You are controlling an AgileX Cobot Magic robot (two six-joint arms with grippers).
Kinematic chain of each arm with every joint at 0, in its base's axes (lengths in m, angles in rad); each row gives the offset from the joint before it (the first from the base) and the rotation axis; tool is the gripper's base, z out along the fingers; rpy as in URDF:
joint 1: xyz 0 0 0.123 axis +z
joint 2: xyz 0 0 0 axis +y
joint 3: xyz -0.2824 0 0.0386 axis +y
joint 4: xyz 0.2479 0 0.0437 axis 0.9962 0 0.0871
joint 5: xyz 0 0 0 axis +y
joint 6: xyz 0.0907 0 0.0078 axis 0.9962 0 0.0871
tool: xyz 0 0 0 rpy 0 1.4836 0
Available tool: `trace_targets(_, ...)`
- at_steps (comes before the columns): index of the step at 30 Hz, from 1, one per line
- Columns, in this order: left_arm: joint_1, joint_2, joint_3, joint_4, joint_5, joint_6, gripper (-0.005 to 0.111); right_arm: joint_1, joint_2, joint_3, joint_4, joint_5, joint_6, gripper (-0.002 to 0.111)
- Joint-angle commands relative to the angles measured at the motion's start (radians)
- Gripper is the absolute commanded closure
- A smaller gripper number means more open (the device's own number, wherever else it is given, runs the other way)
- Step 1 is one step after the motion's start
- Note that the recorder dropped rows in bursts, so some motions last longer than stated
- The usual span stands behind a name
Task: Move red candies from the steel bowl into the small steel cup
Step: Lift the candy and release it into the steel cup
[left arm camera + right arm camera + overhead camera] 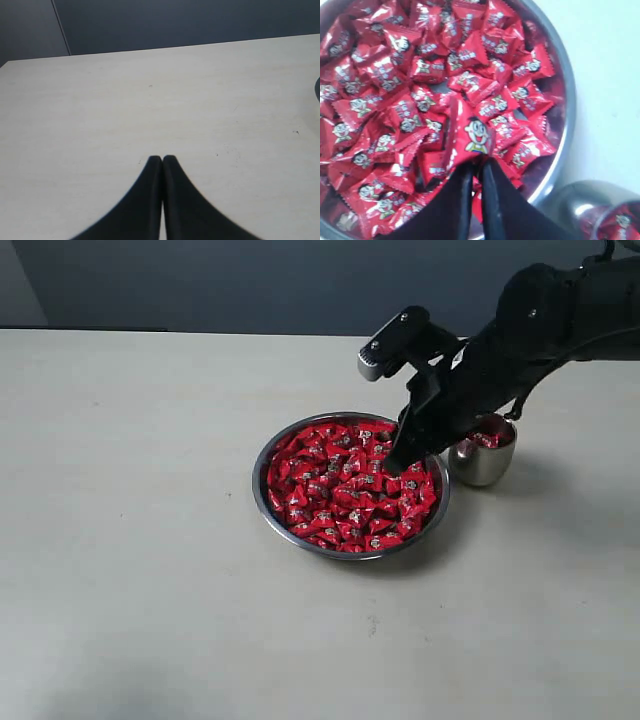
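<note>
1. The left gripper [162,158] hangs over the bare table [150,100], its fingertips pressed together.
2. The steel bowl [262,455] sits mid-table, heaped with red candies [335,495].
3. The right gripper [393,465] is raised above the heap at the bowl's 2 o'clock, jaws pinched on one red candy [476,134].
4. The small steel cup [485,470] stands at the bowl's 3 o'clock, just beside its rim, with a few red candies inside.
</note>
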Motion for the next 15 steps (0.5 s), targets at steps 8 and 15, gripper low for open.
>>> trace_targets(8,-0.005,-0.005,-0.008,0.002,-0.005,-0.001,0.106,-0.215,-0.018,0.003,-0.143,-0.031,0.19,0.101)
trace_targets(15,-0.005,-0.005,-0.008,0.002,-0.005,-0.001,0.106,-0.254,-0.005,0.003,-0.146,-0.039,0.192,0.101)
